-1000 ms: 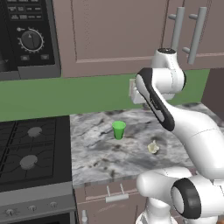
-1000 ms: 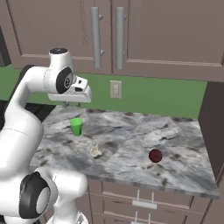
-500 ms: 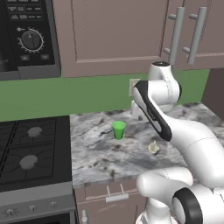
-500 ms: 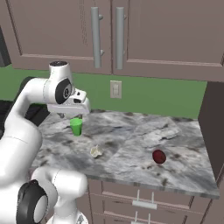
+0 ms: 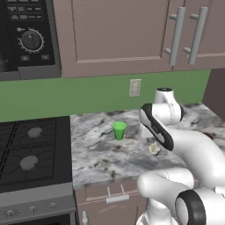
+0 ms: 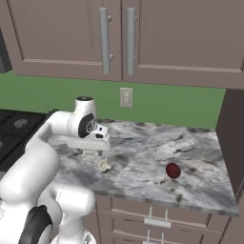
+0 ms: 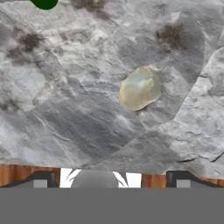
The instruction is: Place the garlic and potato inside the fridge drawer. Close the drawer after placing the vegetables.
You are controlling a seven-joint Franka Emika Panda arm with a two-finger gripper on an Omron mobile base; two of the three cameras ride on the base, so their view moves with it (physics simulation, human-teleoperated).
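Lying on the marble counter (image 6: 190, 186) near its front edge, the garlic (image 6: 104, 165) is a small lumpy cream-white bulb, and the dark maroon potato (image 6: 173, 170) sits well apart on its right with bare counter between. The arm bends low, the gripper (image 7: 109, 179) hangs open just above the garlic, touching nothing.

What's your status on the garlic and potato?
Gripper open, above the counter, holding nothing. Garlic just ahead of it; potato apart. Green cup beyond garlic, not blocking.
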